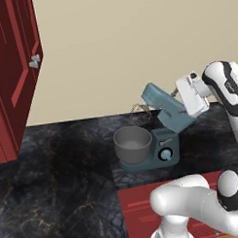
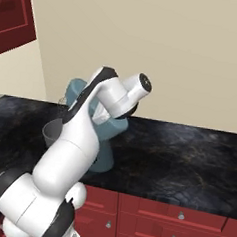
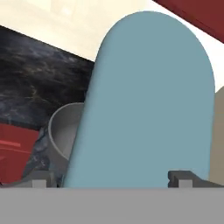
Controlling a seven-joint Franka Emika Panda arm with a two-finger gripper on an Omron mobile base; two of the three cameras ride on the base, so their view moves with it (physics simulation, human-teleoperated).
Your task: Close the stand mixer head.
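Gripper (image 3: 112, 177), fingers spread, sits over the tilted-up, rounded teal-blue stand mixer head (image 1: 162, 106); closing appears under way, needing downward pressing toward the grey metal bowl (image 1: 132, 144).

No words, brands or numbers can be read anywhere; the stand mixer head (image 1: 165, 107) is plain teal. The round dial (image 1: 165, 155) below it on the base shows no legible marks.
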